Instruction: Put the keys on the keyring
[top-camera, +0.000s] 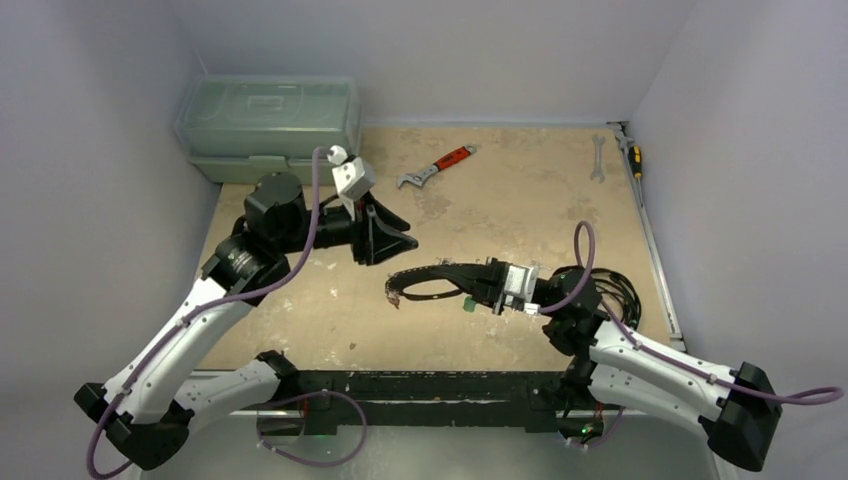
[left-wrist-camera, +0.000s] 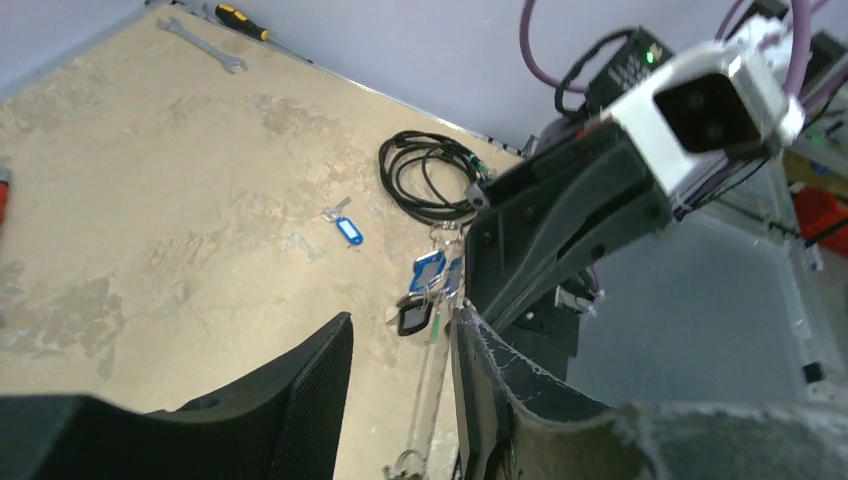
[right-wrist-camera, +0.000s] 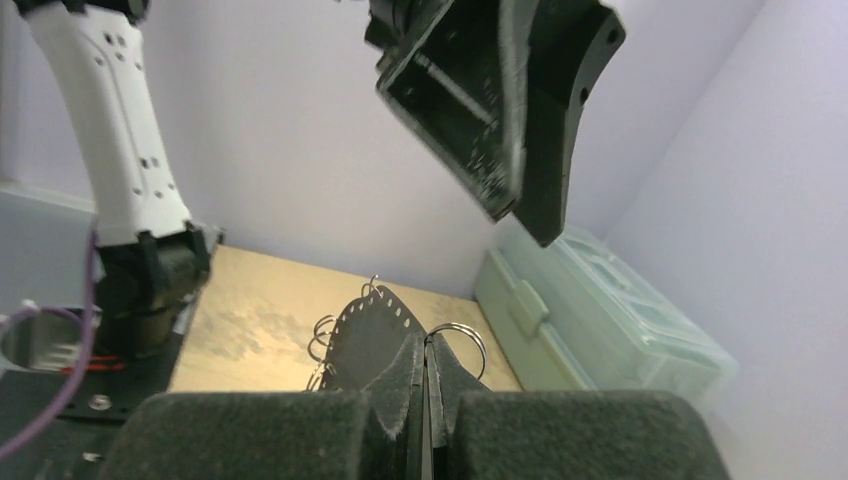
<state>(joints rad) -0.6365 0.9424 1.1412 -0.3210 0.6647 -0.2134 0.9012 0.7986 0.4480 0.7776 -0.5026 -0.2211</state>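
Observation:
My right gripper (top-camera: 462, 285) (right-wrist-camera: 428, 345) is shut on the keyring (right-wrist-camera: 457, 325), a thin silvery wire loop sticking out past its fingertips. A black perforated strap (right-wrist-camera: 365, 335) with small rings hangs from the gripper. In the left wrist view the keyring's wire (left-wrist-camera: 420, 400) hangs in the air. A bunch of keys (left-wrist-camera: 432, 275) with blue and black tags hangs at its far end under the right gripper; a green tag (top-camera: 467, 306) shows from above. One blue-tagged key (left-wrist-camera: 347, 230) lies loose. My left gripper (top-camera: 400, 248) (left-wrist-camera: 403, 316) hovers open above, holding nothing.
A pale green toolbox (top-camera: 268, 125) (right-wrist-camera: 590, 310) stands at the back left. A red-handled wrench (top-camera: 438, 168), a silver spanner (top-camera: 597, 158) and a screwdriver (top-camera: 632, 155) lie along the back. A coiled black cable (left-wrist-camera: 425, 175) rests by the right arm.

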